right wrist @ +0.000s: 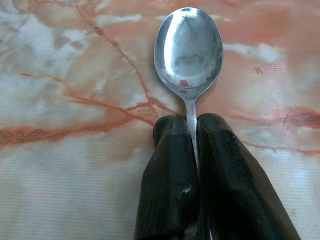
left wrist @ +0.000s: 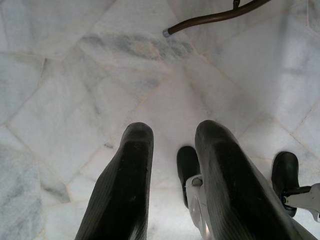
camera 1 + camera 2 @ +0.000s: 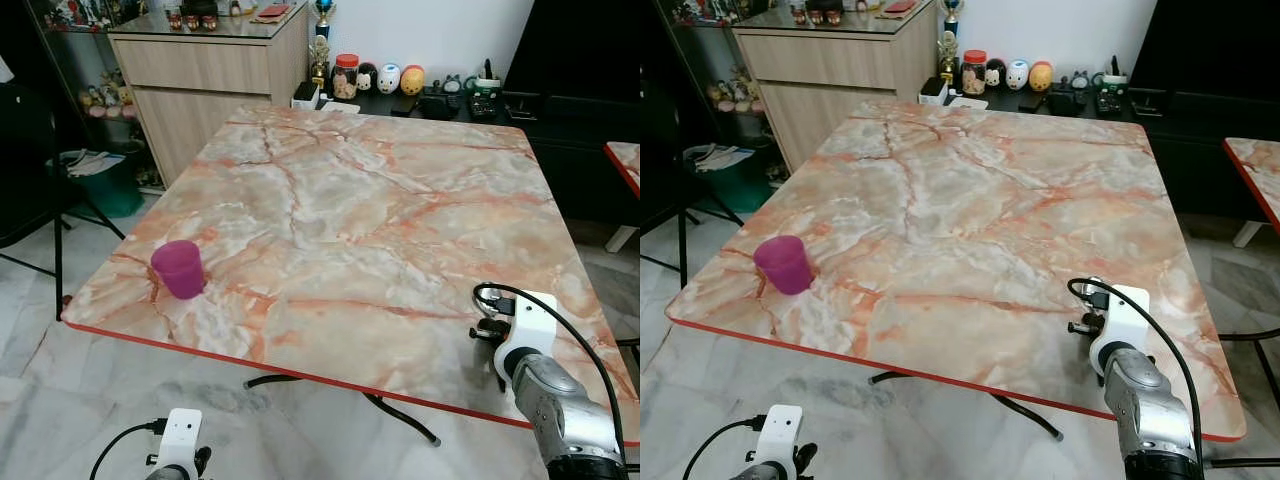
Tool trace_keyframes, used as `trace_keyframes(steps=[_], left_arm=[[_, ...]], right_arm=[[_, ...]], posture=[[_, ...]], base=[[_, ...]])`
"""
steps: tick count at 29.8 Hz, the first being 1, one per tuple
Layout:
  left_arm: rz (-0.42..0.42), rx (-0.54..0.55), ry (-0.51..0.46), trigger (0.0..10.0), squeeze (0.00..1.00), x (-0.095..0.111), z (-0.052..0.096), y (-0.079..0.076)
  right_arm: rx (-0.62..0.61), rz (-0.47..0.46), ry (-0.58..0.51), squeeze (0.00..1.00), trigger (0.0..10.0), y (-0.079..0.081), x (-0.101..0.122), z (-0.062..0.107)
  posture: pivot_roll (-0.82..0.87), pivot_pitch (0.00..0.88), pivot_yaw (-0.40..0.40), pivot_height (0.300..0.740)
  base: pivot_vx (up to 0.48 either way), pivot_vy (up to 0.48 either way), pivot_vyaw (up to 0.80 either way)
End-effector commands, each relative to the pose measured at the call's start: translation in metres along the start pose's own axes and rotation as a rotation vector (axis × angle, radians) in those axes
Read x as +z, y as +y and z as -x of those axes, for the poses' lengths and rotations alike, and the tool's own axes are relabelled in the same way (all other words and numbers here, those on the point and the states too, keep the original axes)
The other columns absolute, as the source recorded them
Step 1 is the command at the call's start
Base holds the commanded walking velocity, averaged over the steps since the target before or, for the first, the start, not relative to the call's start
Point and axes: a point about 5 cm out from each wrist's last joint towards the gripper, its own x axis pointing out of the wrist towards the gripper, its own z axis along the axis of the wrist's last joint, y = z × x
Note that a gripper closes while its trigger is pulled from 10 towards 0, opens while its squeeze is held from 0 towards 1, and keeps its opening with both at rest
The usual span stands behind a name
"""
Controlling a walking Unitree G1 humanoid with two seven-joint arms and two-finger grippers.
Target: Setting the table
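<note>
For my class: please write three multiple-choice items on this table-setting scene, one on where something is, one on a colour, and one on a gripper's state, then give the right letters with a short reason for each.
1. Where does the cup stand on the table?
A. near the robot's left front corner
B. at the centre
C. at the far right corner

2. What colour is the cup?
A. green
B. magenta
C. white

3. What is the right gripper doing?
A. hanging open
B. shut on a fork
C. shut on a spoon

Answers: 1 A, the cup sits by that corner of the table. 2 B, it is plainly magenta. 3 C, the right gripper pinches the spoon by its neck.
</note>
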Motion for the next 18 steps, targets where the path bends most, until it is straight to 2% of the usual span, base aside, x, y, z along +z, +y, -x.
trace_keyframes(steps=[1,8,12,13,14,15,18], left_arm=[[-0.021,-0.002,0.014,10.0,0.00,-0.002,0.000,-0.001],[-0.023,-0.003,0.012,10.0,0.00,-0.002,0.000,-0.001],[-0.023,0.005,0.011,10.0,0.00,-0.002,0.000,0.000],[-0.020,0.009,0.011,10.0,0.00,-0.002,0.000,0.001],[-0.018,0.012,0.011,10.0,0.00,-0.002,0.000,0.001],[-0.014,0.015,0.012,10.0,0.00,-0.002,0.000,0.001],[-0.003,0.022,0.013,10.0,0.00,-0.003,0.001,0.002]], right_arm=[[-0.013,0.000,0.022,0.00,0.0,-0.001,-0.003,-0.002],[-0.004,0.006,-0.023,0.00,0.0,0.005,0.002,-0.002],[-0.031,0.042,-0.094,0.00,0.0,0.006,0.011,-0.001],[-0.035,0.063,-0.126,0.00,3.6,0.008,0.015,0.001],[-0.039,0.078,-0.149,0.00,3.6,0.008,0.018,0.002],[-0.036,0.095,-0.211,0.00,10.0,0.012,0.024,0.004],[-0.032,0.120,-0.300,0.00,10.0,0.018,0.031,0.012]], posture=[[0.00,0.000,-0.014,0.740],[0.00,0.000,-0.014,0.740],[0.00,0.000,-0.015,0.740],[0.00,0.000,-0.014,0.740],[0.00,0.000,-0.014,0.740],[0.00,0.000,-0.014,0.740],[0.00,0.000,-0.016,0.740]], base=[[0.000,0.000,0.00],[0.000,0.000,0.00],[0.000,0.000,0.00],[0.000,0.000,0.00],[0.000,0.000,0.00],[0.000,0.000,0.00],[0.000,0.000,0.00]])
